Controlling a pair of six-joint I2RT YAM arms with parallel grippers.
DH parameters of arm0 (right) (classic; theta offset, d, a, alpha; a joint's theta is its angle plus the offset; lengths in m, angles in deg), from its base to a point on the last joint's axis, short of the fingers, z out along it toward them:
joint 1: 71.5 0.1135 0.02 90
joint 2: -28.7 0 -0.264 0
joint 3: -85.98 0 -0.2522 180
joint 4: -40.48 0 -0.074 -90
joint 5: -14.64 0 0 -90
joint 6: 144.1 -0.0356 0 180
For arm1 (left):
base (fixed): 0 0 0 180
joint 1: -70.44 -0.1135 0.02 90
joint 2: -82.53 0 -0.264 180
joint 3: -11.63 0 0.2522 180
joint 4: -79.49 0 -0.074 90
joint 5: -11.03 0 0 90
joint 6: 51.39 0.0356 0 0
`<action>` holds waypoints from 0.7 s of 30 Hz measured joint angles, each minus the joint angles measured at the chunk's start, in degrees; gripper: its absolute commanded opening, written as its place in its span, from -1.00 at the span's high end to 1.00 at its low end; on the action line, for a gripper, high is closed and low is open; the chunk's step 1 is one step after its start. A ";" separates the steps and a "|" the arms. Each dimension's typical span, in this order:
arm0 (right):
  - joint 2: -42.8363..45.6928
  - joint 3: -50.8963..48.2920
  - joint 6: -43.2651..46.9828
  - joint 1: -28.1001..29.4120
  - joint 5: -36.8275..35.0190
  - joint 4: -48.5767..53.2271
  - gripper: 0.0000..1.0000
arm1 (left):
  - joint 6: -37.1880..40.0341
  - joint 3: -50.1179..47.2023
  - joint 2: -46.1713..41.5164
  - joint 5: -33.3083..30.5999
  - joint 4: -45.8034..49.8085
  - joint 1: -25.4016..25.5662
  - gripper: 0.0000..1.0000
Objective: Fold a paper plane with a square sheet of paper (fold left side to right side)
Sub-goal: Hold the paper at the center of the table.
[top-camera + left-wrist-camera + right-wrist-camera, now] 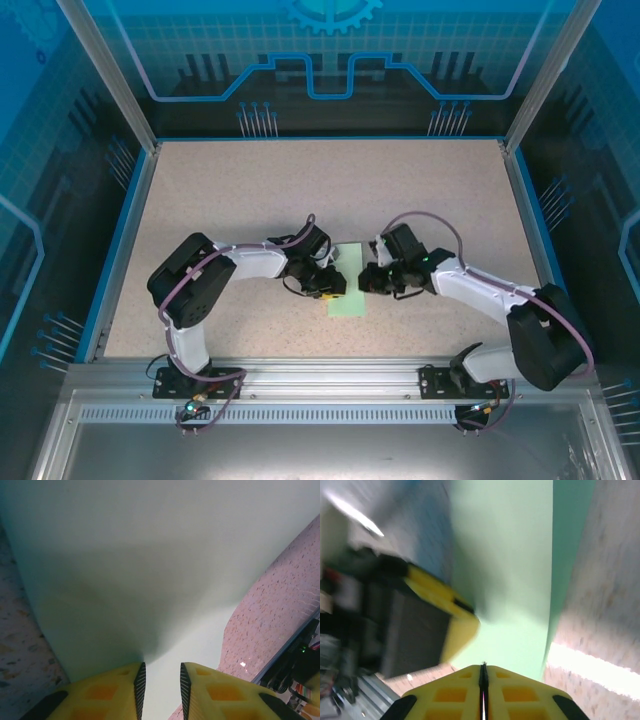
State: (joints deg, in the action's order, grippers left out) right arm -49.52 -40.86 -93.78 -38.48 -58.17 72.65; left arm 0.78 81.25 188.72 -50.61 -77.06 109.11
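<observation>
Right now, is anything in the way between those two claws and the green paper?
Nothing visible. Both are right at the paper: the left gripper is over it with its fingers slightly apart, and the right gripper, fingers together, meets it from the other side.

No words, numbers or brand names could be read anywhere; the one sign was a blue gear emblem (333, 12) with circuit-like lines below it, printed on the back wall panel (200, 50) behind the table
</observation>
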 measured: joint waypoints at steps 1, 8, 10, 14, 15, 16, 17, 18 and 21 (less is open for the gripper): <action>-0.98 -0.81 -0.63 0.79 0.24 -0.04 0.80 | -0.22 -0.09 0.00 0.00 -0.17 0.00 0.44; -9.55 0.02 -1.99 2.69 1.27 -1.92 0.80 | -1.29 -0.09 0.00 0.00 -0.57 0.07 0.44; -10.84 0.57 -2.12 2.69 0.50 -1.49 0.80 | -1.29 -0.09 0.00 0.00 -0.59 0.09 0.44; -12.41 2.51 -1.81 2.73 -0.50 0.92 0.82 | -1.25 0.28 0.00 -0.04 -0.24 0.11 0.40; -12.74 2.89 -1.66 2.73 -0.50 1.36 0.82 | -1.22 0.63 0.00 -0.09 0.07 0.11 0.39; -12.92 3.13 -1.64 2.73 -0.50 1.70 0.82 | -1.20 1.09 0.00 -0.22 0.37 0.11 0.38; -13.05 3.26 -1.64 2.73 -0.50 1.88 0.82 | -1.18 1.66 0.00 -0.37 0.57 0.11 0.38; -13.11 3.32 -1.62 2.73 -0.50 1.99 0.82 | -1.11 2.27 0.00 -0.57 0.70 0.11 0.37; -13.18 3.39 -1.57 2.73 -0.55 2.12 0.83 | -0.83 4.24 0.00 -1.11 1.20 0.09 0.38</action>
State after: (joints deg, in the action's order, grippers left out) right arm -62.70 -37.47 -95.35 -35.75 -58.72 74.77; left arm -0.05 85.49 188.72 -51.72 -75.86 109.20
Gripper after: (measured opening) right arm 0.090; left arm 0.311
